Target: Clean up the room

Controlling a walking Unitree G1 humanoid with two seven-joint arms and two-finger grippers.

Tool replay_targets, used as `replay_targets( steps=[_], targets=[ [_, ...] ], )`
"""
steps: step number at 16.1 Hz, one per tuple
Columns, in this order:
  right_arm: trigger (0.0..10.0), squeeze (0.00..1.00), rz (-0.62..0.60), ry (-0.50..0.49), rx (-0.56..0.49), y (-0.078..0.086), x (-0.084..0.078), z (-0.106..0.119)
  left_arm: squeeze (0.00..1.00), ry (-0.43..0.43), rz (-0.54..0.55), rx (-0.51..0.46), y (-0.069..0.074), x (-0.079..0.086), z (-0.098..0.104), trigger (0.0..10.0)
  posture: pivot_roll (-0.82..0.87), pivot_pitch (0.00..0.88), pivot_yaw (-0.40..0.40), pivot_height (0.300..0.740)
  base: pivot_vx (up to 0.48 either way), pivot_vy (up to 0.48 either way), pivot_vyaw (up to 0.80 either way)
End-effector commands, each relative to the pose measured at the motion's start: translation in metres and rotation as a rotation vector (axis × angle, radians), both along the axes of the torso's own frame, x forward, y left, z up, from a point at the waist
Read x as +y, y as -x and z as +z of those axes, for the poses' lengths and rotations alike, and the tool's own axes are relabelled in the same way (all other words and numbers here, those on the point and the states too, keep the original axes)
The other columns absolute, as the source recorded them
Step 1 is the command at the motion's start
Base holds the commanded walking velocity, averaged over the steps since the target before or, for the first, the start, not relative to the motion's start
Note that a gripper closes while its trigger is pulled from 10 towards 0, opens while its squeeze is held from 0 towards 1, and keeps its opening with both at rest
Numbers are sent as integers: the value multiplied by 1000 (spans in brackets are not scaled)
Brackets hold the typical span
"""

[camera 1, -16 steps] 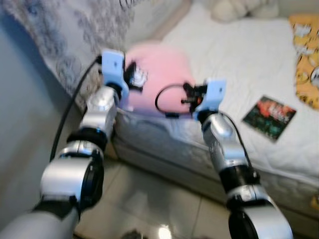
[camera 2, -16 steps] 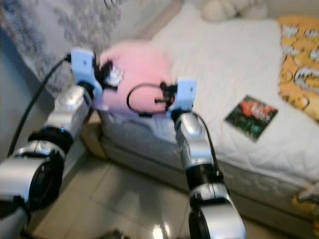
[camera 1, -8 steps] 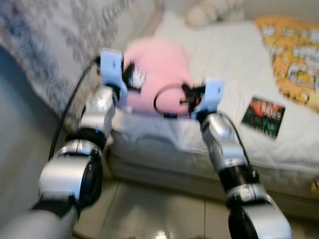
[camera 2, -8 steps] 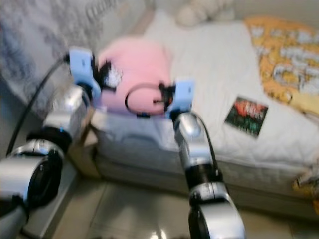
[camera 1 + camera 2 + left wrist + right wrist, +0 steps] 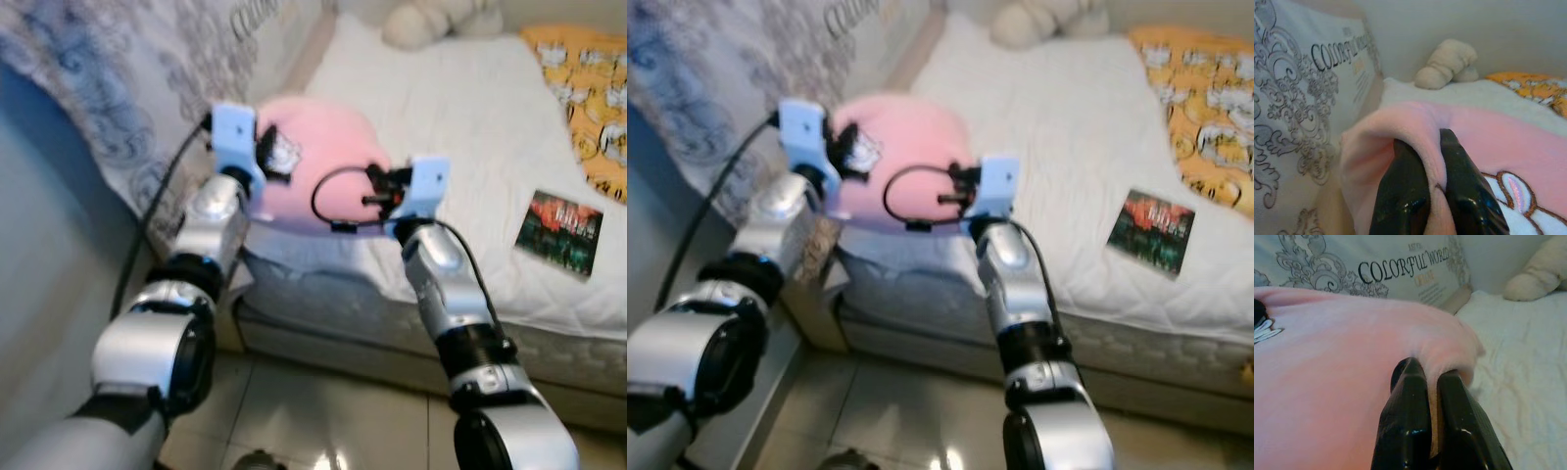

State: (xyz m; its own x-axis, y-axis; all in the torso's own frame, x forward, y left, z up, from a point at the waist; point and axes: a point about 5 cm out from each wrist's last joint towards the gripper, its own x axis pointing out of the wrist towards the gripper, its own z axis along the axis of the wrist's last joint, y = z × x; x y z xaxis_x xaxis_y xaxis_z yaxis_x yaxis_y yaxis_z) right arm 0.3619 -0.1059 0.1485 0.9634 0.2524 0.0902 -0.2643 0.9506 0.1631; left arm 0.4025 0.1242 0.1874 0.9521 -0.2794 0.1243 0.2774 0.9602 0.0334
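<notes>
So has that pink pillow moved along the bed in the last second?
Cannot tell. The pink pillow sits at the same corner of the bed, pinched by both tools; the camera shifted.

The camera turned, and the pink pillow sits about as high as before

The whole picture has slid, so the book (image 5: 563,231) now shows further right and less of the yellow blanket (image 5: 591,88) is seen. The pink pillow (image 5: 328,157), pinched by the left gripper (image 5: 1436,182) and right gripper (image 5: 1431,411), stays at about the same height at the bed (image 5: 460,117) corner.
</notes>
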Motion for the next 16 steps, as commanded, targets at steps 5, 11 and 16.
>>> replay_targets(
  steps=[5,11,16],
  targets=[
    [0,0,-18,-7,-32,-3,-7,9,0,3,3,-71,-2,-3,16,10000,9,0,29,740,480,0,0],
    [0,0,-12,-5,-31,-2,-7,9,0,9,13,-64,-3,-1,16,10000,6,0,23,740,480,0,0],
    [0,0,-2,1,-13,-1,-8,4,0,11,24,-64,-3,-2,17,10000,10,0,7,740,480,0,0]
  ],
)
